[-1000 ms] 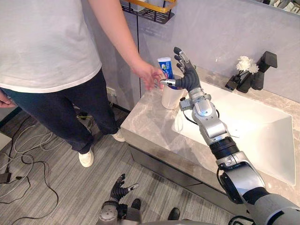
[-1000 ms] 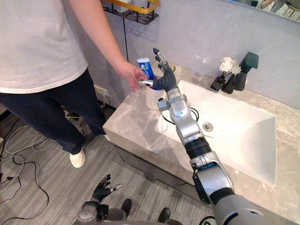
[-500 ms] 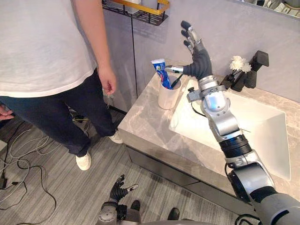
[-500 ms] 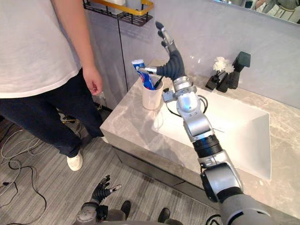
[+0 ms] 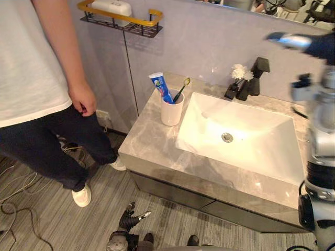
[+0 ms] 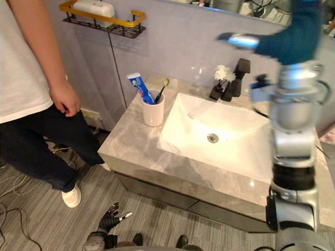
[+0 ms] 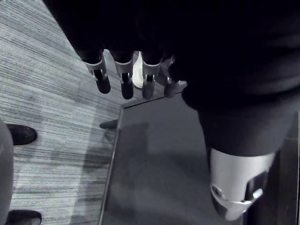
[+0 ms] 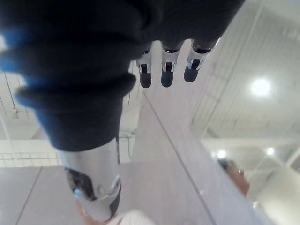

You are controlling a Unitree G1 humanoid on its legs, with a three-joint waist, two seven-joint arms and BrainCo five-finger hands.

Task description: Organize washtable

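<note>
A white cup (image 5: 172,112) stands on the marble washtable (image 5: 152,144), left of the basin, with a blue toothpaste tube (image 5: 159,86) and a toothbrush (image 5: 181,89) upright in it. My right hand (image 6: 291,39) is raised high above the basin's right side, far from the cup. Its fingers (image 8: 164,70) are straight and hold nothing. My left hand (image 5: 131,218) hangs low by the floor in front of the cabinet, fingers (image 7: 125,77) straight and empty.
A white basin (image 5: 246,141) fills the middle of the counter, with a black faucet (image 5: 253,77) and a small white flower (image 5: 238,71) behind it. A person (image 5: 36,63) stands at the left, hand (image 5: 84,99) hanging by the counter's corner. A gold-railed wall shelf (image 5: 123,18) holds a white item.
My right hand has lifted away from the cup, up and to the right. The person's arm has dropped to their side. The camera has shifted, so the whole scene sits further left.
</note>
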